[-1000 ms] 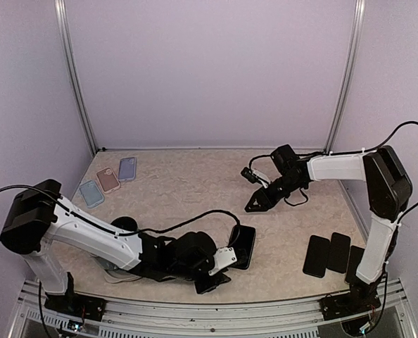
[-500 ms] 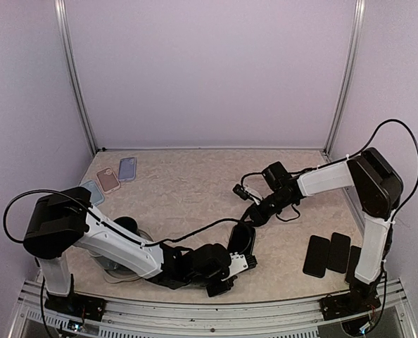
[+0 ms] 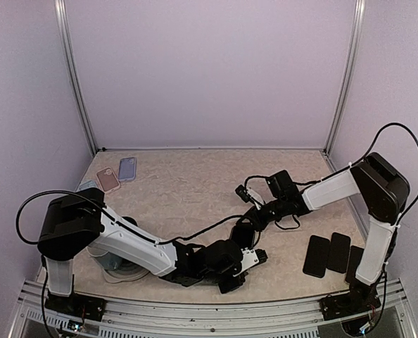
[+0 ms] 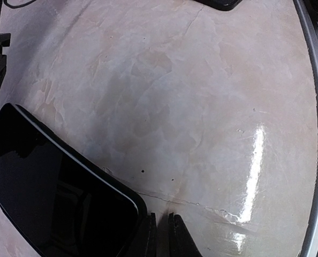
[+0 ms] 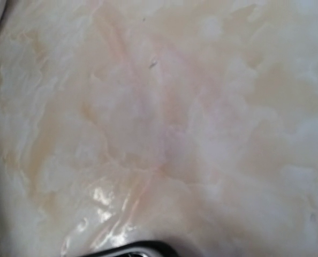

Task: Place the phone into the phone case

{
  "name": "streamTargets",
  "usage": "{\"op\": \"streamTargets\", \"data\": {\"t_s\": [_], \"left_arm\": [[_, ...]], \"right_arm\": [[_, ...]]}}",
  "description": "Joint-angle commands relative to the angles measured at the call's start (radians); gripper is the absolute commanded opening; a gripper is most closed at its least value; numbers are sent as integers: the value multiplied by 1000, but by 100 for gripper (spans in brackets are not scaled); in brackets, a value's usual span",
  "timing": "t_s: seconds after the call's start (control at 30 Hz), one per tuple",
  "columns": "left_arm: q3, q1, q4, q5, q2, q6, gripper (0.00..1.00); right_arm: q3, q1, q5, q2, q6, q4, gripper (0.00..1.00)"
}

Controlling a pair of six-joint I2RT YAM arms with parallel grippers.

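A black phone (image 3: 242, 236) lies on the table near the front middle. In the left wrist view its glossy screen (image 4: 57, 209) fills the lower left. My left gripper (image 3: 247, 263) is low at the phone's near right corner. Its fingers (image 4: 148, 238) are closed together with nothing between them, just beside that corner. My right gripper (image 3: 255, 217) hovers at the phone's far end, and its fingers do not show in its own view. There, only a dark rounded edge (image 5: 132, 249) shows at the bottom. Phone cases lie at the back left: a pink one (image 3: 108, 179) and a lilac one (image 3: 127, 168).
Three black phones (image 3: 316, 255) lie in a row at the front right beside the right arm's base. A round pale disc (image 3: 112, 262) sits under the left arm. A black cable (image 3: 290, 220) loops by the right wrist. Metal posts stand at the back corners.
My left gripper has slid right along the phone's near edge. My right gripper has come down and left to the phone's far end. The phone has shifted slightly away.
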Motion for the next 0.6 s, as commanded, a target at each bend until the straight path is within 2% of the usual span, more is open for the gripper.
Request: {"op": "streamTargets", "data": {"t_s": [0.0, 0.13, 0.37, 0.47, 0.57], "left_arm": [[0, 25, -75, -44, 32, -35, 12], [37, 25, -63, -4, 33, -39, 12], [121, -12, -75, 99, 24, -26, 13], [89, -2, -54, 139, -65, -36, 16], [64, 32, -46, 226, -173, -37, 25]], "right_arm": [[-118, 71, -23, 10, 56, -160, 7], [-133, 93, -16, -26, 51, -164, 9], [87, 37, 125, -33, 17, -288, 23], [162, 3, 167, -53, 31, -307, 28], [227, -10, 211, -88, 56, -328, 38]]}}
